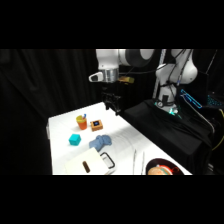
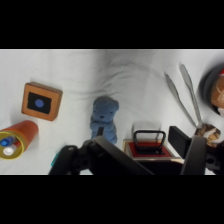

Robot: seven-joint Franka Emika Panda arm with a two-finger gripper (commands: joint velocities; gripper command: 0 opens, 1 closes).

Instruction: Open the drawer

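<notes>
Side view: the gripper (image 1: 113, 102) hangs high over the far end of the white surface (image 1: 125, 137).
Its jaws are open; the drawer (image 1: 90, 162) sits at the near edge; the orange cup (image 2: 16, 139) holds small bits.

Brightly lit white worktop (image 1: 62, 135) against near-black surroundings in the side view, with soft shadows across the cloth. Blurred throughout. In the wrist view, evenly bright, with gripper (image 2: 145, 160) linkage dark and out of focus.
</notes>
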